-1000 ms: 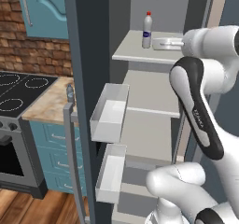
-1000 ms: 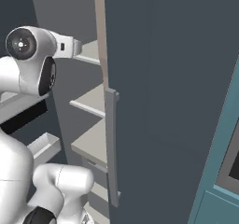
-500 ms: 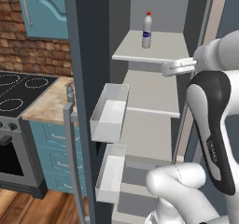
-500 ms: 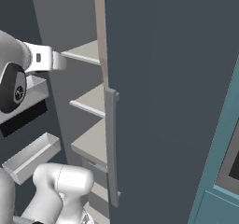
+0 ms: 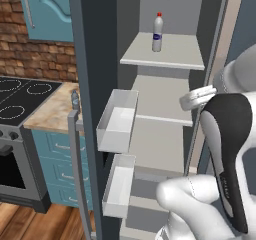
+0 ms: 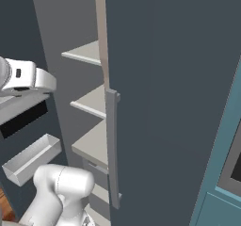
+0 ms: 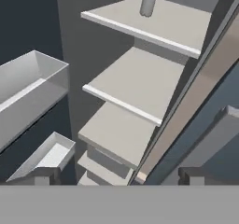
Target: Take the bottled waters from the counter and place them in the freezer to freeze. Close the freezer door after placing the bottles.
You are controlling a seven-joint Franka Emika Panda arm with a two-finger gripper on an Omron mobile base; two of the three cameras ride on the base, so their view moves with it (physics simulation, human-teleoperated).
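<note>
My pincer (image 7: pixel 119 176) stands wide open with nothing between its tips, looking into the freezer (image 5: pixel 165 119) from just outside the shelves. Closest to me on the left hang the two white bins (image 5: pixel 117 120) on the inner face of the freezer door (image 5: pixel 90 109), which stands swung open, its long bar handle (image 5: pixel 76 174) toward the stove side. Beyond the bins the pale shelves (image 7: pixel 135 90) step upward, the lower ones bare. Farthest off, upright on the top shelf (image 5: pixel 167 51), stands the whitish bottle (image 5: pixel 158 32) with red cap and blue label, so I judge that one delivered.

Past the door edge, on the marbled desk (image 5: pixel 50 109) near the stove (image 5: pixel 15 96), a small grey-blue shape (image 5: pixel 75 100) shows; it looks like the second bottle, though it is partly hidden.

I judge myself between placings: next I must draw clear of the shelves, swing round the open door to the desk, and take that bottle without knocking the bins.
</note>
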